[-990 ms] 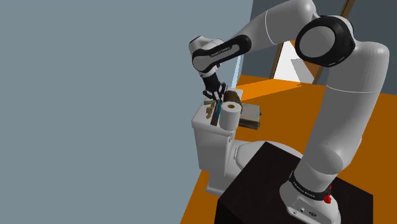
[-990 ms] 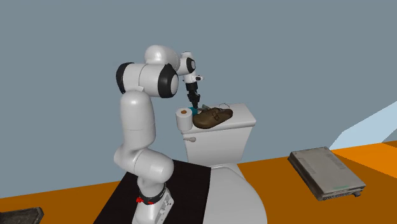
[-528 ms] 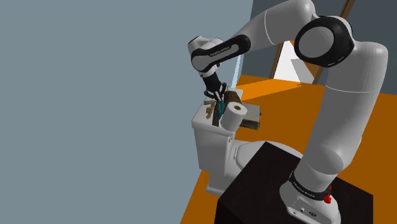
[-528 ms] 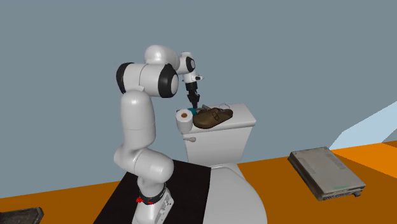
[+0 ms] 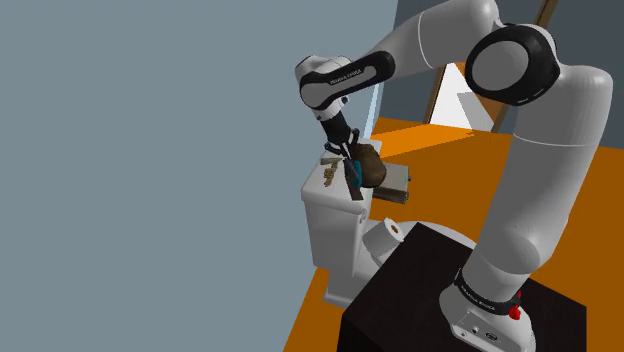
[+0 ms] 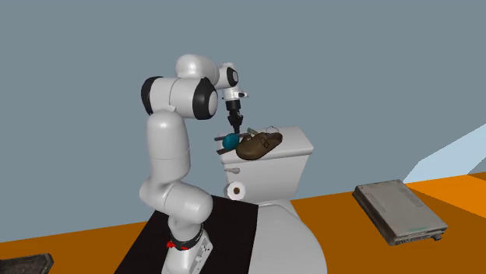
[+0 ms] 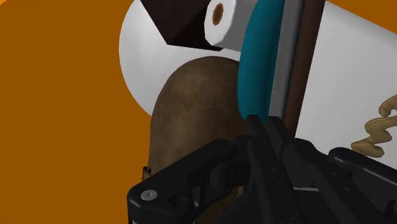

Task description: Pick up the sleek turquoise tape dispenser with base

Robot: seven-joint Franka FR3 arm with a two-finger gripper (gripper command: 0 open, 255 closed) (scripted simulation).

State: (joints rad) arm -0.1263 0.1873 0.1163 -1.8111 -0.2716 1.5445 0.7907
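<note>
One white toilet tank (image 5: 335, 215), orange floor (image 5: 600, 250)

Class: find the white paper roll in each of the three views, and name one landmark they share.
Shoulder view: paper roll low, between toilet tank and black stand.
Second exterior view: in front of the tank, lower than the brown shoe.
Wrist view: past the teal dispenser's far end.
Shared landmark: the brown shoe.
</note>
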